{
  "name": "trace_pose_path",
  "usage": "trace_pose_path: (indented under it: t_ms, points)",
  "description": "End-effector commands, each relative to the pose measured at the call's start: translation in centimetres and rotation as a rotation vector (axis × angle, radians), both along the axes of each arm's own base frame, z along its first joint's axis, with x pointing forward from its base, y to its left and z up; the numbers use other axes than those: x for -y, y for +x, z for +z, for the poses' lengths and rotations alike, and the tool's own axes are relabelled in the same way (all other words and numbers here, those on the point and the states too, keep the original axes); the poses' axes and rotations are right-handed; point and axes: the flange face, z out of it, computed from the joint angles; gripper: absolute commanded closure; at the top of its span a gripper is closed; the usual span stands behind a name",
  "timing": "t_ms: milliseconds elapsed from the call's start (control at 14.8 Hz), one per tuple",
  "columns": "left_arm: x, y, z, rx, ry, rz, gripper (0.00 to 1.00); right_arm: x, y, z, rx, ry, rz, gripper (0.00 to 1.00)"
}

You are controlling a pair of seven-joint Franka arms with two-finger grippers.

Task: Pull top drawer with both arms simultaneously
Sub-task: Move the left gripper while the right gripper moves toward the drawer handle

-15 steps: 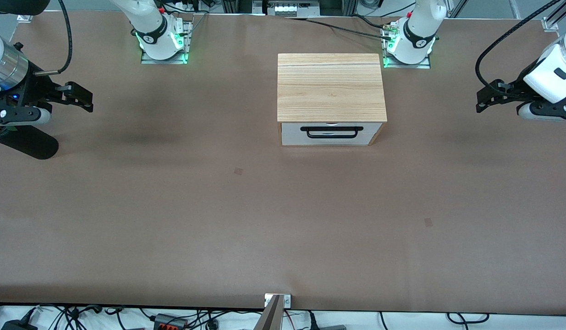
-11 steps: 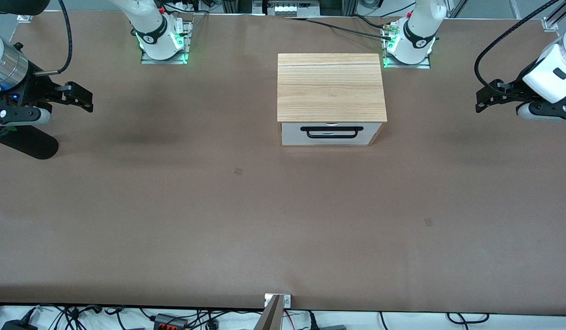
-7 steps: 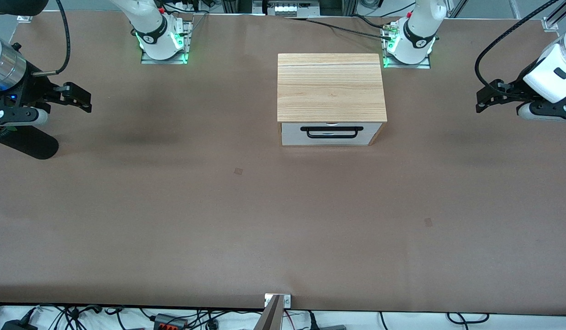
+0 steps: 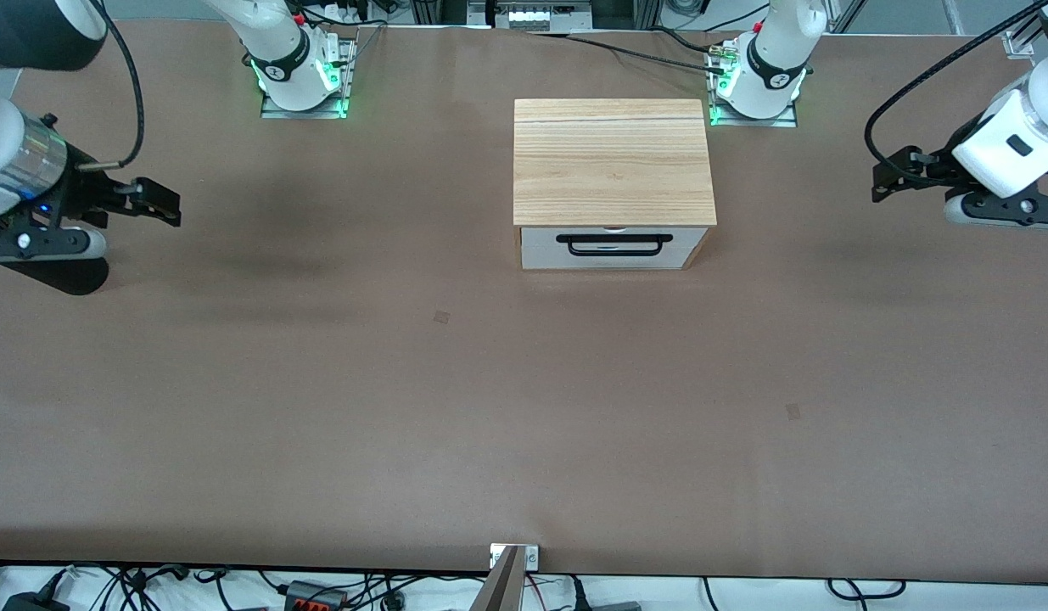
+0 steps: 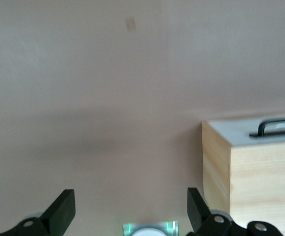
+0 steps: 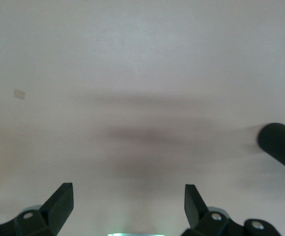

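Observation:
The top drawer (image 4: 610,246) has a white front panel with a wide black bar handle (image 4: 610,244). It sits shut in a light-wood box (image 4: 613,161) on the brown table. My left gripper (image 4: 882,181) hovers open and empty over the table at the left arm's end, well apart from the box. In the left wrist view, the left gripper (image 5: 130,209) points down at bare table beside the box, and the handle (image 5: 279,125) shows. My right gripper (image 4: 169,205) hovers open and empty at the right arm's end. The right wrist view shows the right gripper (image 6: 127,202) over bare table.
The two arm bases (image 4: 299,72) (image 4: 761,72) stand at the table's edge farthest from the front camera, on either side of the box. A black rounded part (image 4: 53,271) shows at the edge of the right wrist view (image 6: 280,145). Cables run along the near edge.
Both grippers have shifted a little toward the box. The drawer has not moved.

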Motion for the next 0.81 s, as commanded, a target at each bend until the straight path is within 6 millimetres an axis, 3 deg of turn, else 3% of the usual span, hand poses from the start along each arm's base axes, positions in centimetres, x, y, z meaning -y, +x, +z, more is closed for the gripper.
trace_pose_path:
  t_ms: [0,203,339,474,677,745]
  points:
    - [1.3,-0.6,-0.2,-0.101,-0.028,-0.037,0.0,-1.0,1.5,-1.1,-0.009,0.073,-0.019,0.0]
    - [3.1,-0.8,-2.5,-0.213,-0.167,-0.093,0.0,-3.6,4.4,-7.3,-0.044,0.147,0.0,0.0]
    - [3.6,0.0,-4.9,-0.265,-0.311,-0.119,0.0,-5.0,5.0,-8.6,-0.048,0.273,-0.033,0.0]
    - [2.8,1.6,-7.9,-0.296,-0.511,-0.129,0.0,-6.4,5.7,-11.5,-0.099,0.347,-0.054,0.0]
    - [3.2,3.7,-12.2,-0.339,-0.717,-0.075,0.0,-9.3,5.9,-13.6,-0.121,0.377,-0.036,0.0]
    - [3.5,4.5,-13.6,-0.331,-0.797,-0.072,0.0,-11.1,6.5,-14.3,-0.078,0.417,-0.042,0.0]
